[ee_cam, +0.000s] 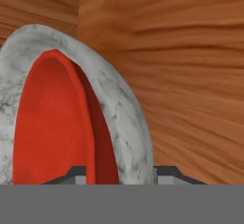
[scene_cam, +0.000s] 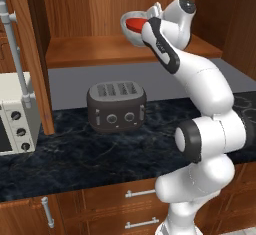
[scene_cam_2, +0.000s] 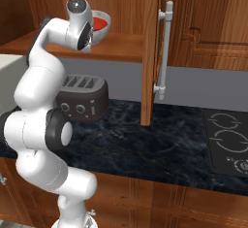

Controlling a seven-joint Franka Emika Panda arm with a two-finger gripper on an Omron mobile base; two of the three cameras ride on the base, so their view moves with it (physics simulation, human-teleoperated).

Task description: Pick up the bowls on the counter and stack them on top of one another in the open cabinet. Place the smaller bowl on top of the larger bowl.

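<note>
You will find the red bowl point(ee_cam: 52, 123) nested in the speckled bowl point(ee_cam: 121, 118) — both over the cabinet shelf point(scene_cam: 95, 49). The claw point(ee_cam: 119, 173) straddles both rims, apparently gripping them.

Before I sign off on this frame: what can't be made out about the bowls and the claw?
- Left base view: the arm's wrist covers part of the red bowl and grey bowl; their seat on the shelf is hidden.
- Right base view: the wrist hides the claw and the bowls' left side.
- Hand view: the bottom edge cuts off the fingertips; whether both rims are gripped is unclear.
</note>
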